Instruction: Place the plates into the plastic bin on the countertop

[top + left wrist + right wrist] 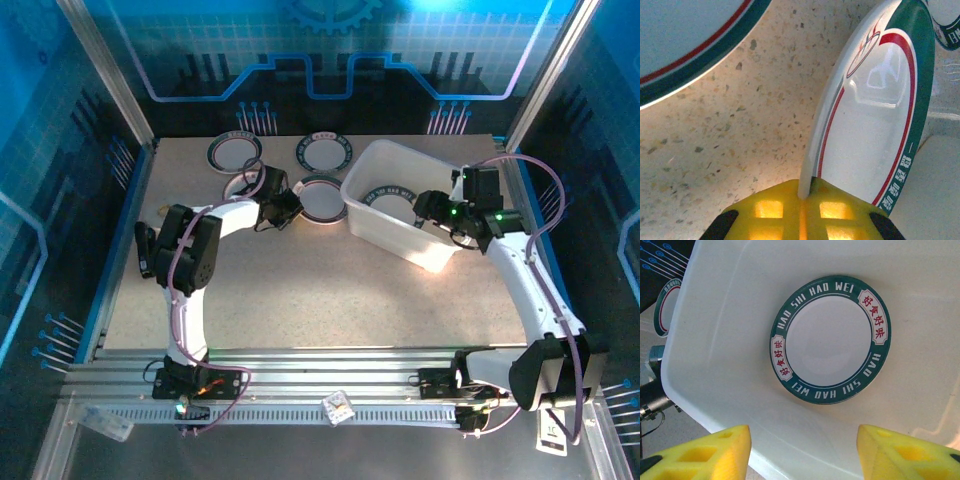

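Plate (875, 125) rim pinched by left fingers (770, 212); neighbouring plate (685, 35) close, bin (440, 255) beside.

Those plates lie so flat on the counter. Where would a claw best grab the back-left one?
Probably at its rim, from the near side: the back-left plate lies thin and flat, so only the edge offers a pinch. The left claw holds a second plate that way.

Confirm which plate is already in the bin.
The HAO SHI HAO WEI plate lying flat inside the plastic bin; the other plates are outside it, one pinched by the left gripper.
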`<control>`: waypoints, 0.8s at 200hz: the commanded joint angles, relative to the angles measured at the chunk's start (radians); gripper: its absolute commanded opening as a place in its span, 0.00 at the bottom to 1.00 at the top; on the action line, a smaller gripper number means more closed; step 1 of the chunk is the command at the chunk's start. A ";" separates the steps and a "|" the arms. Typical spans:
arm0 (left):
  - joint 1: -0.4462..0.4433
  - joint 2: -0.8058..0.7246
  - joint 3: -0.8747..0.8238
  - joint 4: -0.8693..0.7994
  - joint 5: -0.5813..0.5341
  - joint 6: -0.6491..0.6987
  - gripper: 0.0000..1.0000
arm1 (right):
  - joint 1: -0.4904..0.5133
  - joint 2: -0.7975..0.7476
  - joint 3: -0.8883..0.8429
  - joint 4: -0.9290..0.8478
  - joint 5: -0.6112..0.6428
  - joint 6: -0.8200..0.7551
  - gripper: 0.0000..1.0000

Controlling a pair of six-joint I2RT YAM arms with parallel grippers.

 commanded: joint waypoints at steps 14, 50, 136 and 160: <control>-0.011 -0.089 -0.089 -0.048 -0.009 0.013 0.00 | 0.013 -0.052 -0.017 0.008 -0.011 0.009 0.59; -0.011 -0.189 -0.152 -0.048 -0.006 0.025 0.00 | 0.015 -0.098 -0.038 0.006 -0.011 0.018 0.58; -0.009 -0.473 -0.272 -0.115 -0.009 0.109 0.00 | 0.029 -0.203 -0.072 0.000 -0.010 0.041 0.57; -0.008 -0.552 -0.293 -0.150 -0.004 0.153 0.00 | 0.043 -0.210 -0.065 -0.001 -0.008 0.044 0.56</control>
